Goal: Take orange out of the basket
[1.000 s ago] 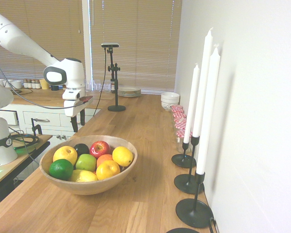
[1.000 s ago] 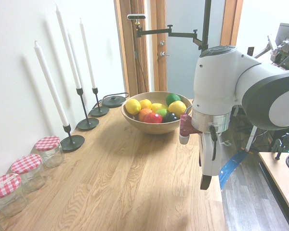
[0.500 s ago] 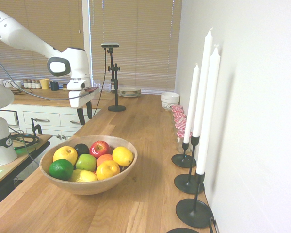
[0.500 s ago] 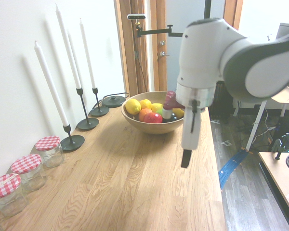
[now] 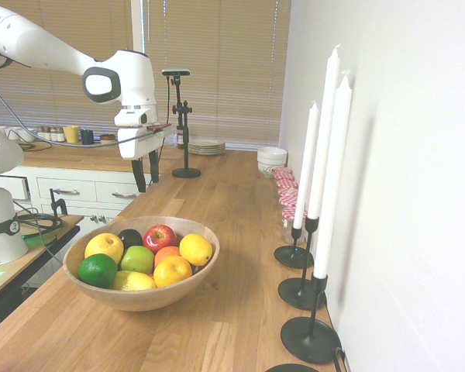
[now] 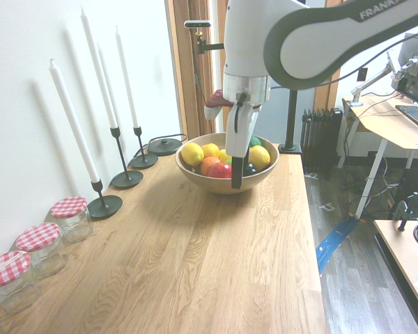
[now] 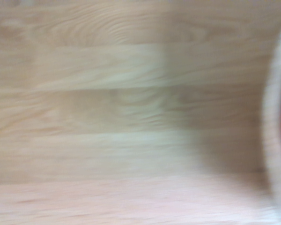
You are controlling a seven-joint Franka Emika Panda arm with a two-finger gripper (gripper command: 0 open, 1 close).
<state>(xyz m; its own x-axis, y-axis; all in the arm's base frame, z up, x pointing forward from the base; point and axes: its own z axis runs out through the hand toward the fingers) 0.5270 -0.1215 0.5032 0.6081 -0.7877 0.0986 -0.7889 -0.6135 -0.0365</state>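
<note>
The basket (image 5: 143, 299) is a wide wooden bowl on the counter, full of fruit. The orange (image 5: 165, 253) is small and reddish-orange, lying in the middle between a red apple (image 5: 160, 235) and a larger yellow-orange fruit (image 5: 172, 271). In the second exterior view the orange (image 6: 209, 165) shows near the basket's (image 6: 207, 183) front rim. My gripper (image 5: 146, 173) hangs open and empty above the counter, just beyond the basket and apart from it. From the other side the gripper (image 6: 237, 174) overlaps the bowl's near rim. The blurred wrist view shows bare wood and the basket's rim (image 7: 273, 140).
Three tall white candles in black holders (image 5: 308, 339) line the wall beside the basket. Red-lidded jars (image 6: 70, 217) stand further along the wall, with stacked bowls (image 5: 271, 160) and plates (image 5: 206, 146) at the counter's far end. The counter's edge (image 6: 313, 264) drops off on the arm's side.
The arm has swung from off the counter's edge to over the countertop and up close to the basket. The gripper stayed open. The fruit has not moved.
</note>
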